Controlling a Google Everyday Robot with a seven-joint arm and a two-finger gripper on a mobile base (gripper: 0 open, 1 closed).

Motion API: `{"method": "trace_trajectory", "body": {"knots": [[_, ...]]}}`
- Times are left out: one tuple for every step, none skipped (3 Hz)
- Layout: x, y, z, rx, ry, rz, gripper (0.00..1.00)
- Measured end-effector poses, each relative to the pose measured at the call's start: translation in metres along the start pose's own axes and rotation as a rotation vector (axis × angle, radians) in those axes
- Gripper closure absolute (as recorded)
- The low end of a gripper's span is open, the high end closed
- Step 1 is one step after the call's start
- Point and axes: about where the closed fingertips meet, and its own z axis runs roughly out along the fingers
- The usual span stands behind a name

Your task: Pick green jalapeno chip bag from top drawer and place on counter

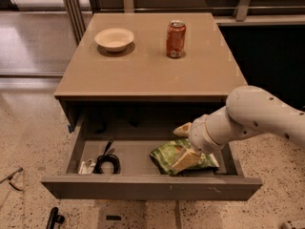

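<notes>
The green jalapeno chip bag (163,156) lies crinkled in the right half of the open top drawer (143,188). My gripper (183,144) reaches into the drawer from the right and hangs over the bag's right part. Its fingers are spread apart: one fingertip (185,159) lies over the bag's top, the other (181,129) sits behind the bag near the drawer's back. The bag rests on the drawer floor. The tan counter (147,73) is above the drawer.
An orange-red soda can (176,39) and a white bowl (114,38) stand at the back of the counter. A coiled black cable (107,163) and a small wrapper (86,166) lie in the drawer's left part. My arm (257,118) crosses the drawer's right side.
</notes>
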Motion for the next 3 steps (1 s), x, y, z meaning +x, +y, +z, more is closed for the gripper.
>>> {"method": "trace_trajectory", "body": {"knots": [[0.008,-0.009,0.010,0.009,0.008,0.002,0.31],[0.019,-0.013,0.021,0.005,0.019,0.011,0.25],[0.030,-0.013,0.033,-0.006,0.037,0.016,0.26]]}}
